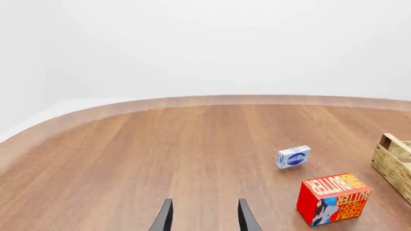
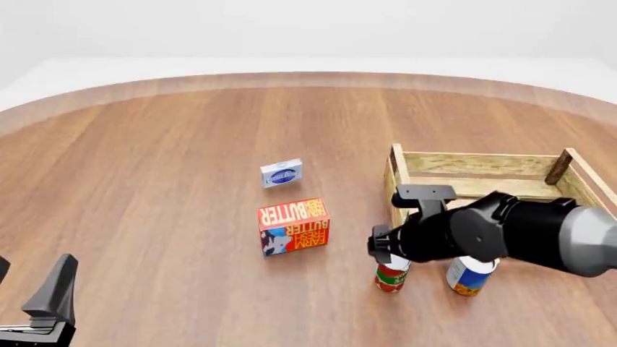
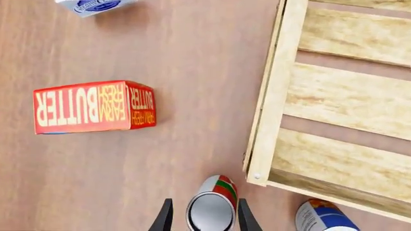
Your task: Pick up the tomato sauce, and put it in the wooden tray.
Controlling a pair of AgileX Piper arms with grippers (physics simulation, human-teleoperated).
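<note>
two cans (image 2: 391, 275) (image 2: 469, 275), two boxes (image 2: 294, 226) (image 2: 282, 173), one wooden tray (image 2: 479, 163)

two cans (image 2: 391, 275) (image 2: 469, 275), one butter box (image 2: 294, 226), one small blue box (image 2: 282, 173), one wooden tray (image 2: 484, 163), two claws (image 3: 203, 219) (image 1: 203, 219)

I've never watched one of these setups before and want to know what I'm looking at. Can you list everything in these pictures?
Table: one, brown wood, under everything.
Wooden tray: one, pale slats with one dark post, far right, nothing visible inside.
Tomato sauce can: one, red and green, upright just in front of the tray's near left corner.
Other can: one, blue, white and orange, right of the tomato sauce.
Butter box: one, red, table centre.
Small box: one, blue and white, behind the butter box.
Right gripper: black, jaws either side of the tomato sauce, grip unclear.
Left gripper: black, jaws open, near left.
</note>
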